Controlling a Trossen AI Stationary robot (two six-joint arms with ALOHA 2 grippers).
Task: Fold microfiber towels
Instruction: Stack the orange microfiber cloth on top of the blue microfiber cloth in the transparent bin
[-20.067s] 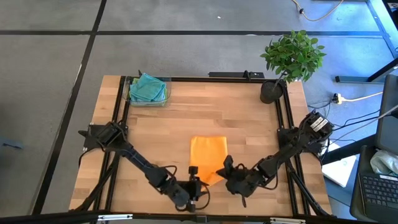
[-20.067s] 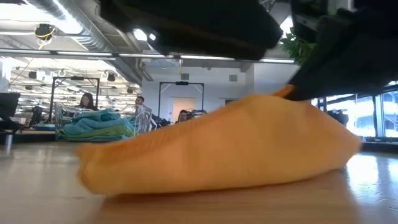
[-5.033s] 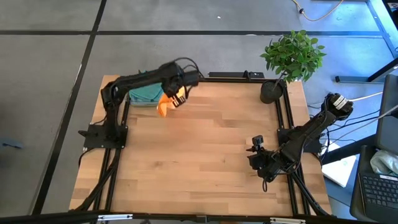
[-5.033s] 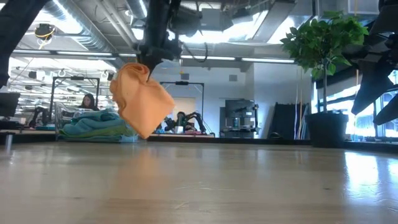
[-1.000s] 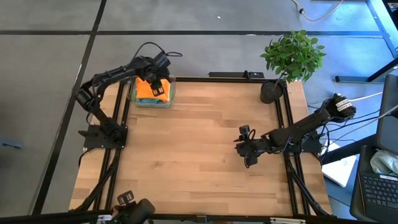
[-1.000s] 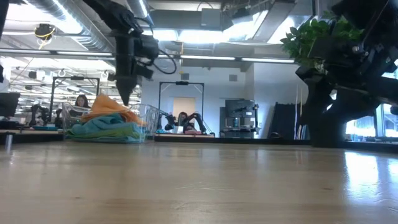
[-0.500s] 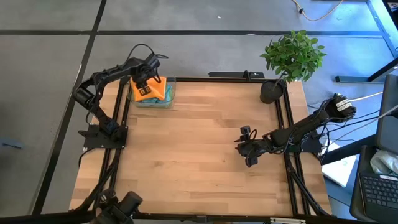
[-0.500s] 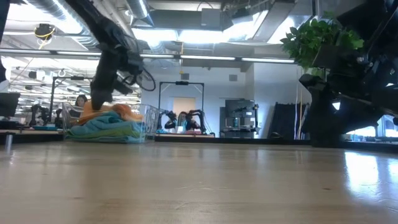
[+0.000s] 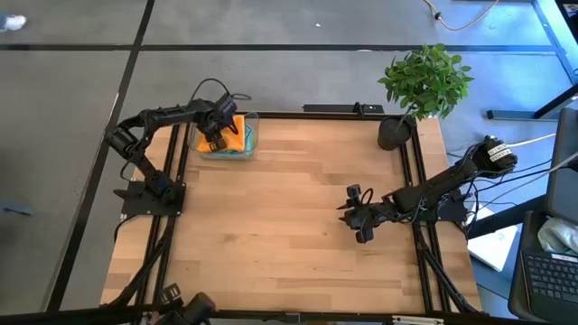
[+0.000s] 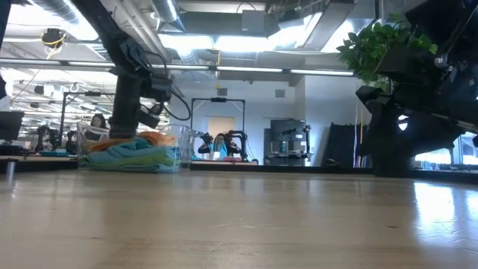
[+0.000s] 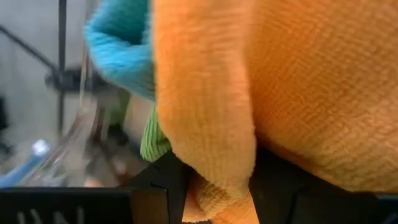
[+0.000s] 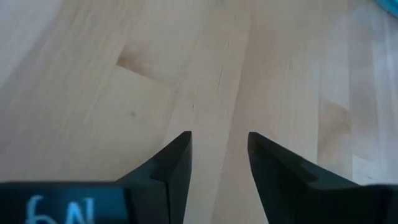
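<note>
1. The orange towel (image 9: 233, 133) is lying on top of the pile in the clear bin (image 9: 248, 146) at the far left corner of the table (image 9: 289, 235), with a teal towel (image 11: 118, 46) and a lime green towel (image 11: 152, 140) showing beneath it in the left wrist view.

2. The left tool (image 9: 213, 138) is sitting down in that bin, and its fingers (image 11: 165, 183) are standing apart with a fold of the orange cloth bulging between them. Whether they are pinching it or merely resting around it is not clear; the wide gap suggests the cloth is being let go onto the pile.

3. Directly around the left tool the bin wall and the black frame rail (image 9: 177, 153) are crowding in, so straight up looks like the cleanest way out, lest a finger drag the limp cloth along.

4. The right tool (image 9: 358, 219) is hovering low over bare wood, fingers (image 12: 174, 162) parted and holding nothing, apparently waiting.

5. Ahead of the right tool and to its sides the boards are lying open, giving room to spread a towel; the potted plant (image 9: 424, 81) is standing well apart behind it at the far right corner.
</note>
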